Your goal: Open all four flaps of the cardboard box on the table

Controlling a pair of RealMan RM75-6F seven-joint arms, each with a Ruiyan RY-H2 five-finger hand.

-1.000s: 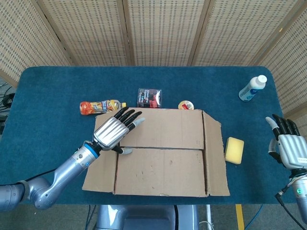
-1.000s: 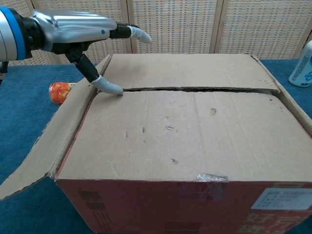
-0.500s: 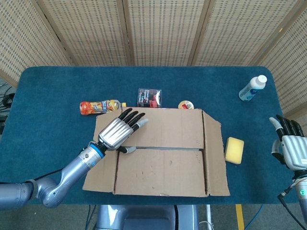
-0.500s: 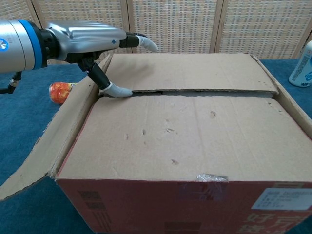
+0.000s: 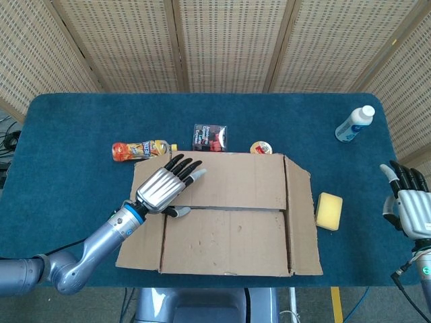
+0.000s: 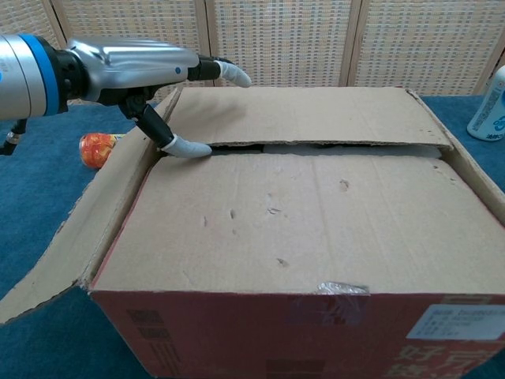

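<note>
Chest view first: the near top flap of the cardboard box lies flat, same as a second ago, and the left side flap is already folded out and hanging down toward the tabletop. What's new is at the seam. The far top flap has lifted a bit, so the thin crack from a second ago is now a dark gap running most of the way across. Your left hand has its thumb tip hooked into the left end of that gap, with the other fingers stretched out over the far flap, so you're pinching its edge loosely. I'd say you've finally got purchase and the flap is ready to swing up and back.

From the head view the box sits mid-tabletop at the near edge, right side flap folded out too. Your right hand hangs off to the side, fingers together, pointing forward, holding nothing. Behind the box are an orange bottle, a dark packet and a small yellow cup.
</note>
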